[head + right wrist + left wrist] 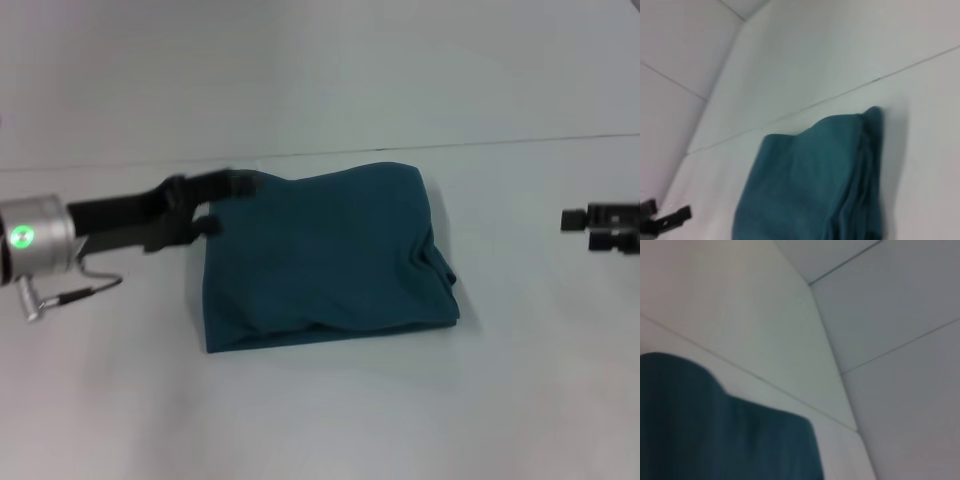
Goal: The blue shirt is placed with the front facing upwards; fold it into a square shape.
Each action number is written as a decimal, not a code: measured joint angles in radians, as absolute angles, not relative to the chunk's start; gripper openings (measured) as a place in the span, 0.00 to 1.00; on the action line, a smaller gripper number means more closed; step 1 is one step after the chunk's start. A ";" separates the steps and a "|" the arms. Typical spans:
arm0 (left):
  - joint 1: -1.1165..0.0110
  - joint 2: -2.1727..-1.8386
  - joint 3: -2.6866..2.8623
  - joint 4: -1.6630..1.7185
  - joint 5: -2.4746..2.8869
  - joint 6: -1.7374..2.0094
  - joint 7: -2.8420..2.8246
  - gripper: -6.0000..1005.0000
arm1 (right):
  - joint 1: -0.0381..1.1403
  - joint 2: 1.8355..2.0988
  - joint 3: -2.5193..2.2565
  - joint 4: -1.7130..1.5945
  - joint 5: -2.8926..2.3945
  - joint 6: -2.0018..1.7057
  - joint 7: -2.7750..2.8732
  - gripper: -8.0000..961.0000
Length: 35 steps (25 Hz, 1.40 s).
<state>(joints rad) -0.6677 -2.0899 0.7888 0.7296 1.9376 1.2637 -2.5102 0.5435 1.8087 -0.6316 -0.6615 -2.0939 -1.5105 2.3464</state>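
Jaws: the left gripper stands at the far-left corner of the blue shirt, fingers spread wide; whether cloth lies between them cannot be told, as the view is blurred there. The right gripper sits well apart at the table's right edge; its jaw state cannot be told.

The shirt lies mid-table, folded to a near-square bundle, layered edges stacked on its right side, no lettering showing.

Judgement: folding appears essentially complete. To finish well, any release should be clean, the left gripper withdrawing outward and low enough not to drag the corner, leaving edges aligned.
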 joint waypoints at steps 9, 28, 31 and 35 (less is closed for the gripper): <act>-0.659 -2.087 0.743 0.726 2.125 1.226 -2.508 0.90 | 0.689 1.779 -0.628 -0.794 -2.263 -1.519 2.577 0.92; -0.656 -2.091 0.740 0.729 2.141 1.210 -2.506 0.90 | 0.881 1.818 -0.708 -0.869 -2.572 -1.587 2.732 0.92; -0.656 -2.091 0.739 0.730 2.140 1.210 -2.506 0.90 | 0.902 1.830 -0.720 -0.826 -2.566 -1.631 2.700 0.92; -0.656 -2.092 0.737 0.730 2.140 1.207 -2.506 0.90 | 0.925 1.842 -0.720 -0.730 -2.491 -1.667 2.656 0.92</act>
